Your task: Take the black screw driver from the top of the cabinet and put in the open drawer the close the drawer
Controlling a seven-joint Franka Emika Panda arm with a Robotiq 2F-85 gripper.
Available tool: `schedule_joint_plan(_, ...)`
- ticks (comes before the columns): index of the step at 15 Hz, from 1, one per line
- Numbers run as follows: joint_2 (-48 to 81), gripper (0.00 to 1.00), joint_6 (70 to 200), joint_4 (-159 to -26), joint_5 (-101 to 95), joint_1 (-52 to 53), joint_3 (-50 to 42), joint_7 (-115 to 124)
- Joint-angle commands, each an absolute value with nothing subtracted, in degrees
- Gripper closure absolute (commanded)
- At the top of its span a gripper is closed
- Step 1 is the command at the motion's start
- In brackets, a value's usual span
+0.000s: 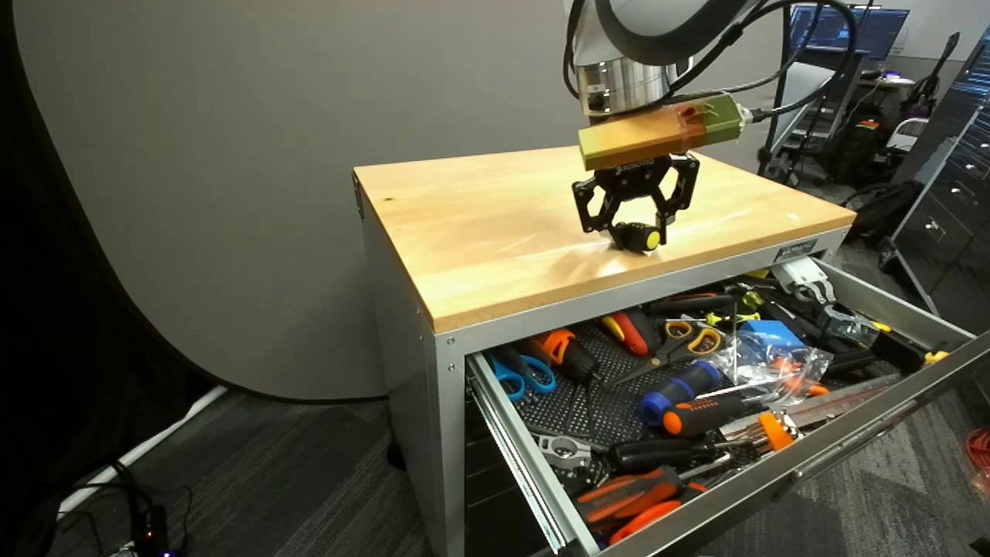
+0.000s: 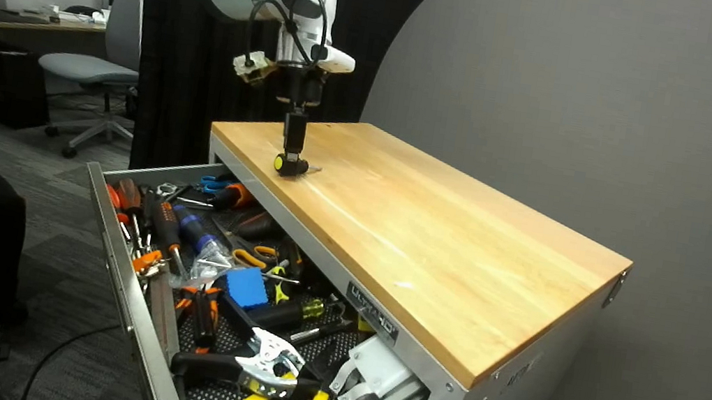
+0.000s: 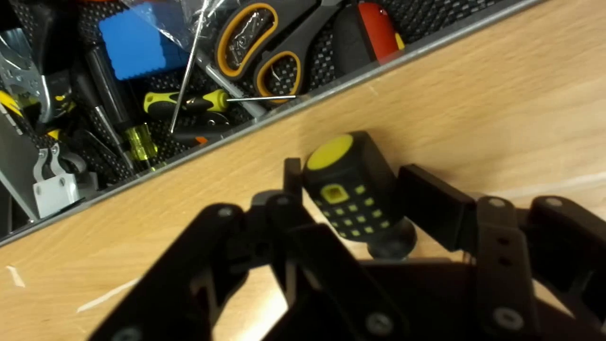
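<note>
The black screw driver (image 1: pixel 636 237) is short and thick, with a yellow end cap. It lies between the fingers of my gripper (image 1: pixel 639 229), low over the wooden top (image 1: pixel 495 232) of the grey cabinet (image 1: pixel 410 394). In the wrist view, a finger meets the handle (image 3: pixel 357 199) on each side, with a thin wedge of wood showing by the left finger. The shaft points inward from the front edge in an exterior view (image 2: pixel 314 168). I cannot tell whether the tool touches the wood. The top drawer (image 1: pixel 742 503) is pulled out, full of tools.
The drawer holds scissors (image 1: pixel 700 340), a blue block (image 2: pixel 246 287), a spring clamp (image 2: pixel 275 364) and orange- and blue-handled tools. The clamp and a white bracket (image 2: pixel 376 369) lie near one drawer side. A curved grey panel (image 1: pixel 294 155) stands behind the cabinet.
</note>
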State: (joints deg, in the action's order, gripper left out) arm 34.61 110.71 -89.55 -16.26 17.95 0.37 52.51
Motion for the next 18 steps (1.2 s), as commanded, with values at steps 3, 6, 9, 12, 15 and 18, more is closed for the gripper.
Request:
schedule_joint_plan(3, 29.8, 0.75, 115.5, -96.1, -14.6, 17.0, 0.8, 52.1)
schedule_joint_plan(6, 27.5, 0.85, 117.1, -99.0, -15.2, 17.1, 0.6, 52.3)
schedule_joint_plan(9, 23.4, 0.88, 116.6, -104.5, -16.3, 17.1, -0.1, 54.0)
schedule_joint_plan(12, 18.8, 0.88, 116.2, -110.4, -16.3, 16.2, -0.1, 55.3)
schedule_joint_plan(15, 15.4, 0.88, 115.4, -115.2, -16.1, 15.2, 0.5, 55.8)
schedule_joint_plan(18, 13.5, 0.88, 115.6, -119.2, -15.7, 14.8, 1.4, 55.6)
